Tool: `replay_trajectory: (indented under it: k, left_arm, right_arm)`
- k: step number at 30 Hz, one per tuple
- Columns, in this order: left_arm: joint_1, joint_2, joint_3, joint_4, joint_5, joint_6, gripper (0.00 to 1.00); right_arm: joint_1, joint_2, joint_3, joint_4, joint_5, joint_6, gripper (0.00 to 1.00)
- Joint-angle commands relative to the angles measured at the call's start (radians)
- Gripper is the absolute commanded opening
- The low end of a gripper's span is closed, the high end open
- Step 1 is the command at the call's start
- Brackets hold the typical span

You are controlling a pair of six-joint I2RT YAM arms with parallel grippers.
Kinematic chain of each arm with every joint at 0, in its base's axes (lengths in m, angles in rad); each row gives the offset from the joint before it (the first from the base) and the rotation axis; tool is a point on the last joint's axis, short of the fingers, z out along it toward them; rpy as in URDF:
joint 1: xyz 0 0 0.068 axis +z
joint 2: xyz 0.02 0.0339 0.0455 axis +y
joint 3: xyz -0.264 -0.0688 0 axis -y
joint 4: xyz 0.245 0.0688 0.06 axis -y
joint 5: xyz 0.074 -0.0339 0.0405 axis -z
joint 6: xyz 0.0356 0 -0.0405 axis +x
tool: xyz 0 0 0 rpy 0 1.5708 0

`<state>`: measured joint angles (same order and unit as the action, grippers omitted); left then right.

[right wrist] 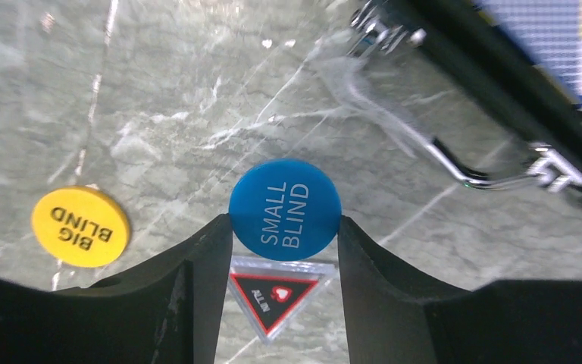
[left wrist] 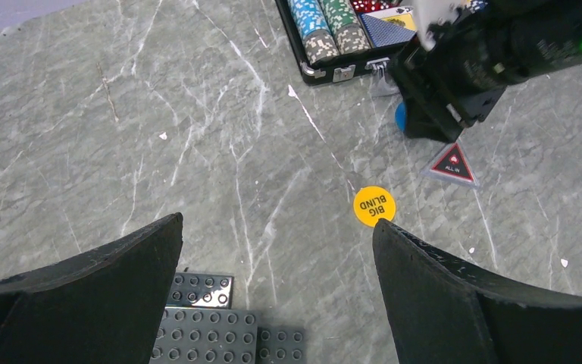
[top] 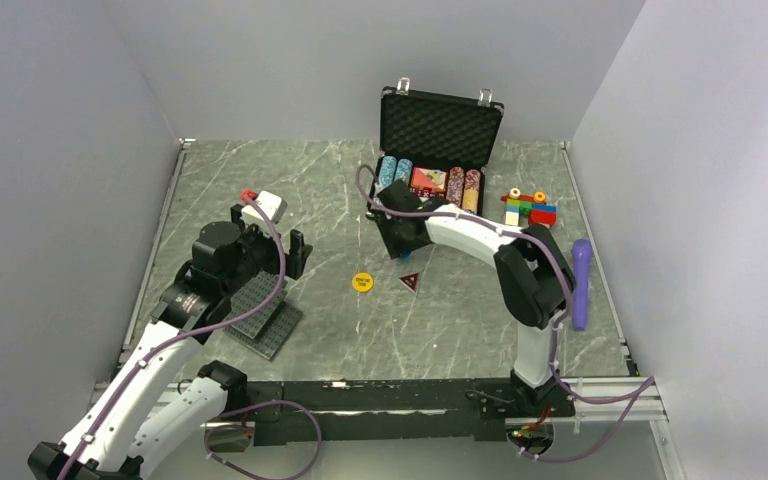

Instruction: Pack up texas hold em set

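From above, we see the table (top: 260, 190) walled in on the left, back and right. The open black case (top: 440, 128) stands at the back edge with its lid up and chip rows (top: 430, 182) in its tray. The widest bare room lies in the middle and at the back left. A toy-block figure (top: 528, 208) sits just right of the case, and studded plates (top: 263, 312) lie toward the left front. The yellow button (top: 362, 282) and the red triangle button (top: 410, 281) lie near each other, not touching, on open stone in front of the case. The left claw (top: 297, 250) hangs by the back end of the plates, and the right claw (top: 403, 248) reaches down just in front of the case. From the left wrist, we see the left claw's fingers (left wrist: 106, 296) spread wide with only bare table and the plates' edge between them, holding nothing. The yellow button lies ahead, clear of both fingers. Farther on, the blue button (left wrist: 400, 116) peeks out under the right claw, near the case's front wall. From the right wrist, we see the right claw's fingers (right wrist: 197, 265) pressed against both sides of the blue button, clamped on it. The triangle shows beneath it, the yellow button lies off to the left, and the case's front wall and silver handle run close by at the upper right.
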<state>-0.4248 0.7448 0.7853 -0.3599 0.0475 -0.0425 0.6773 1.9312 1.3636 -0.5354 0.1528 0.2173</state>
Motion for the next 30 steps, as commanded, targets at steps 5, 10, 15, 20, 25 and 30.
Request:
replay_trajectory:
  k: [5, 10, 15, 20, 25, 30]
  left_arm:
    - [0.004, -0.011, 0.009, 0.035, -0.009, -0.012, 0.99]
    - [0.005, -0.012, 0.008, 0.034, -0.014, -0.01, 0.99]
    - [0.004, -0.011, 0.008, 0.033, -0.014, -0.008, 0.99]
    - [0.004, -0.009, 0.009, 0.034, -0.015, -0.008, 0.99]
    - [0.005, -0.006, 0.009, 0.035, -0.008, -0.01, 0.99]
    - [0.005, -0.001, 0.012, 0.034, -0.003, -0.011, 0.99]
  right_arm:
    - [-0.126, -0.145, 0.133, -0.036, 0.023, -0.051, 0.26]
    - [-0.223, -0.095, 0.236, -0.008, -0.017, -0.067, 0.26]
    - [-0.263, 0.012, 0.361, 0.003, -0.039, -0.07, 0.26]
    - [-0.265, 0.137, 0.474, -0.026, -0.063, -0.064, 0.26]
    - [-0.265, 0.214, 0.498, -0.033, -0.081, -0.057, 0.25]
    - [-0.265, 0.249, 0.515, -0.055, -0.103, -0.053, 0.26]
